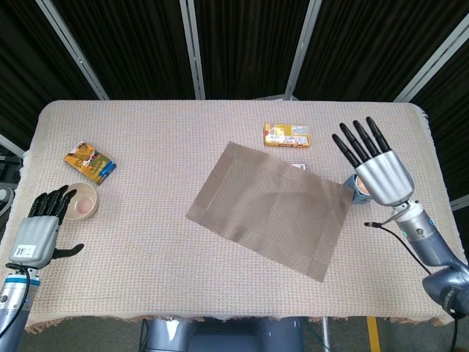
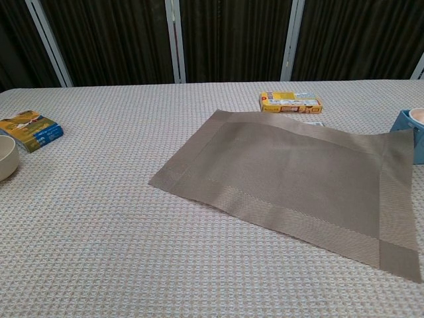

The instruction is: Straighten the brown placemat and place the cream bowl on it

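The brown placemat (image 1: 270,207) lies flat and unfolded near the middle of the tabletop (image 1: 161,249), though it sits at an angle to the edges, so the straightening looks only partly done. Its far right corner reaches a blue cup (image 2: 412,132) and appears to touch it, which may be holding the mat askew. The right hand (image 1: 375,165) hovers above that cup with fingers spread and nothing in them, lifted clear of the mat, probably to let it settle. The cream bowl (image 1: 80,202) waits at the left side, well apart from the mat; the left hand (image 1: 38,229) is just beside it, fingers loosely apart and empty, likely poised to pick it up. A yellow box (image 1: 286,136) lies just beyond the mat's far edge, and a colourful packet (image 1: 89,163) beyond the bowl.
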